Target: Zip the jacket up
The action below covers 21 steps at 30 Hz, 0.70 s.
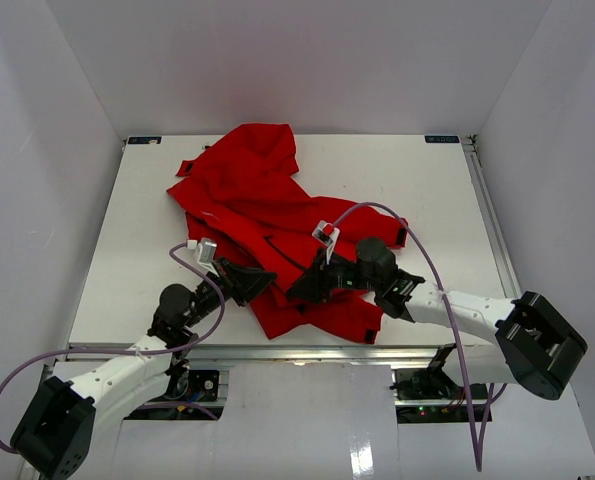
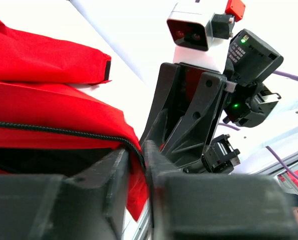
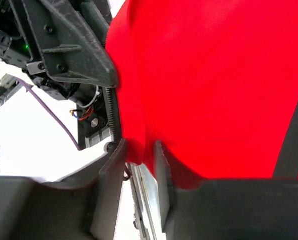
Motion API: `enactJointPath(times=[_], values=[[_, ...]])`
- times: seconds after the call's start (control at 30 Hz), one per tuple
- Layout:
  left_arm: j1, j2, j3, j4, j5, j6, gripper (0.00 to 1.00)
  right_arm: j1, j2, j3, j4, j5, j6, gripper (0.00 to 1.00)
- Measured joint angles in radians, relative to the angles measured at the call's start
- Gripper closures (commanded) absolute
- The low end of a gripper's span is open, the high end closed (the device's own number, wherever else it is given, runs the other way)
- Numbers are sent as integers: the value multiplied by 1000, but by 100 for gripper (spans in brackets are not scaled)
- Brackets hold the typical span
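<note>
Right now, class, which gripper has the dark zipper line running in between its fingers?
The left gripper: the jacket's zipper edge runs in between its fingers. The right gripper pinches plain red fabric, zipper teeth just outside.

Bunched jacket [image 1: 249, 205] across the table [image 1: 427, 200] centre

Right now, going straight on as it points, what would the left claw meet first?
The bright red soft fabric jacket pinched in the left claw; just beyond, seemingly, the right claw.
</note>
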Motion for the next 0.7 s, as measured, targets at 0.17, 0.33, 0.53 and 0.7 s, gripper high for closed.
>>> enactJointPath(times=[0.17,0.33,0.53,0.7], values=[[0,1,0,12,4,-4,47,23,3,0,10,-8,-3,91],[0,-5,20,-52,3,10,39,44,3,0,12,-3,-3,92],[-3,-30,187,-413,-55,56,38,61,3,0,9,34,-8,92],[-3,-80,260,-635,-106,83,41,66,3,2,3,50,-13,92]])
